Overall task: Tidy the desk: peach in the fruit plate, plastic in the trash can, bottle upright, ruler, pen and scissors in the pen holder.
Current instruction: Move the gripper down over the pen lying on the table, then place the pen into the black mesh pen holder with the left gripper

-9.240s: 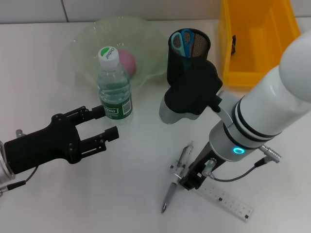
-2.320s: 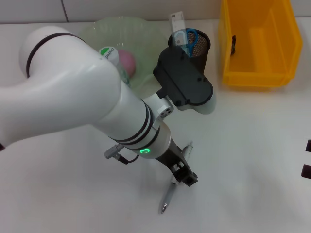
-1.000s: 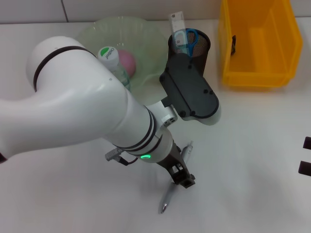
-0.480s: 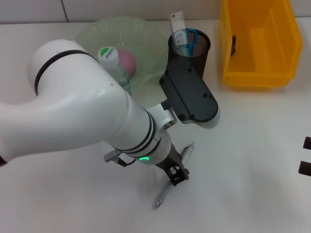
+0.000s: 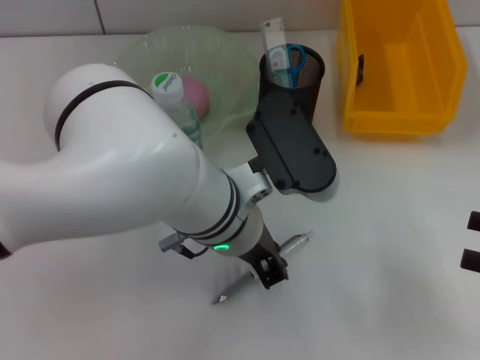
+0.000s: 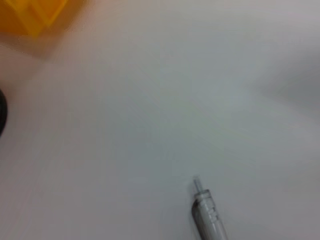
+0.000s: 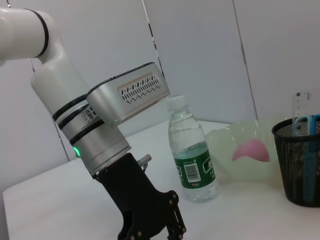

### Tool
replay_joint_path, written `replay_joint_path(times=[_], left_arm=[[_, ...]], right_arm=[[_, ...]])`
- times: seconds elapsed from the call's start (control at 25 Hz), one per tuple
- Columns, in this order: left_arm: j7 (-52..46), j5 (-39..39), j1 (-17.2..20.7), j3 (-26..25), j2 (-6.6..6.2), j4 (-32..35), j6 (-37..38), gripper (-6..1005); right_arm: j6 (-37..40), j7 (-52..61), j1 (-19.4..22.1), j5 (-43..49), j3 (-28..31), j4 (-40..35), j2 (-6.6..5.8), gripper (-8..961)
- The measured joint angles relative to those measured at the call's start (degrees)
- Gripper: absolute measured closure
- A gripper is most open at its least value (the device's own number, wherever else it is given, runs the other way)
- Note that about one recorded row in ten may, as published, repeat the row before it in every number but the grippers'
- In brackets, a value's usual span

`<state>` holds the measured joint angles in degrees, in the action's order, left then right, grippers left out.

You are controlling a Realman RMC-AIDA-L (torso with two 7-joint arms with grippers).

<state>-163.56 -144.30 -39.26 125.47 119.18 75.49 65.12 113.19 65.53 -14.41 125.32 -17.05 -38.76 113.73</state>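
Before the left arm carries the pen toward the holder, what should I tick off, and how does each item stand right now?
1. Left hand over the pen: ok.
2. Firm grip on pen: cannot tell; arm hides the fingers.
3. Pen off the desk: cannot tell.
4. Holder has room: ok; only the ruler and scissors are inside.
5. Bottle upright, clear of the path: ok.
6. Right hand out of the way: ok, at the desk's right edge.

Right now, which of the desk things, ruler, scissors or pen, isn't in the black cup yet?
The pen. It is under the left tool, while the ruler and blue scissors already stand in the black mesh pen holder.
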Motion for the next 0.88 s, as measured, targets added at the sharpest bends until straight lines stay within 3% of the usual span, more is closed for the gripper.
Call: replay_joint_path(times=[0.36, 0.88], left_arm=[[0.00, -0.46, 0.31, 0.13, 0.00, 0.58, 0.28, 840], [0.15, -1.65, 2.40, -0.96, 0.00, 5.57, -0.77, 863]], right_arm=[[0.11, -0.03, -0.01, -0.14, 0.00, 0.00, 0.00, 311], [0.41, -0.29, 0.35, -0.63, 1.80, 0.01, 0.00, 311]])
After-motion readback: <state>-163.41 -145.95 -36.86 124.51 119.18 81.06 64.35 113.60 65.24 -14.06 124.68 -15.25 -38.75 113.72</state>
